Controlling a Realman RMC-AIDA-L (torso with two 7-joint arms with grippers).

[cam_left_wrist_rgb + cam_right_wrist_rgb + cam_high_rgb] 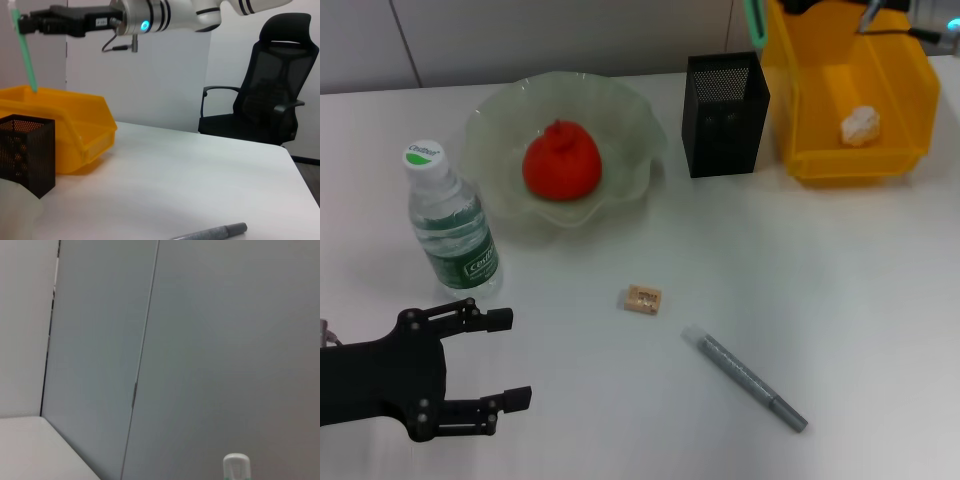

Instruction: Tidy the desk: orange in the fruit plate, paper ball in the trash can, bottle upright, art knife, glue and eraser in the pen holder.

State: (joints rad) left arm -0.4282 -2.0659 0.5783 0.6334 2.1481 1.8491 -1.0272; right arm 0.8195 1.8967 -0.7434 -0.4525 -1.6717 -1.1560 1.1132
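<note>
Left gripper (pixel 510 358) spread near desk edge (pixel 620 475)

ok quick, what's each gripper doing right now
Left gripper: open, holding nothing, near the bottle.
Right gripper: shut on a green stick above the yellow bin.

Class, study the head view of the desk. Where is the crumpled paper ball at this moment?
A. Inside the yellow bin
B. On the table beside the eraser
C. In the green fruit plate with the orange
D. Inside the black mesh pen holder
A. The white paper ball lies on the floor of the yellow bin, at the far right of the desk beside the pen holder.
</note>
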